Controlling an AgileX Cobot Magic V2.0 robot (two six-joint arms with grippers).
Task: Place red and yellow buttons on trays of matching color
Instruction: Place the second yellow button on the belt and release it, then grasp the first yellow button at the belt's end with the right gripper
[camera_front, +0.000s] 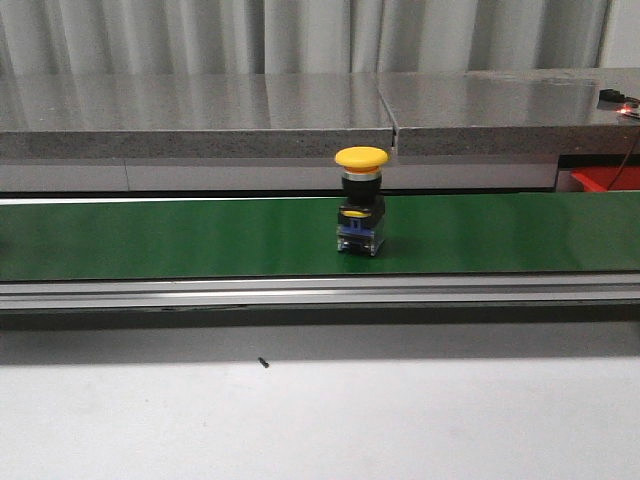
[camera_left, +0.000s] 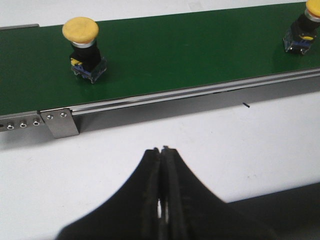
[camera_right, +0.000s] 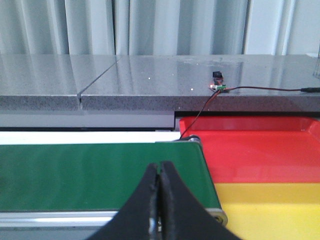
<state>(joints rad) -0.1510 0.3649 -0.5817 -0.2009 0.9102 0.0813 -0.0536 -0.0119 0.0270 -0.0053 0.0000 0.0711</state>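
Yellow buttons: 1 (camera_front: 361, 205) stands upright mid-belt on the green conveyor (camera_front: 180, 238), another (camera_left: 85, 49) farther along. Left end effector (camera_left: 163, 150) and right end effector (camera_right: 159, 165) both pressed together, empty.

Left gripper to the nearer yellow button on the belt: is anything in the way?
Nothing visible. In the left wrist view, only bare white table and the conveyor's metal side rail lie between the shut left gripper and the yellow button, which stands upright on the green belt.
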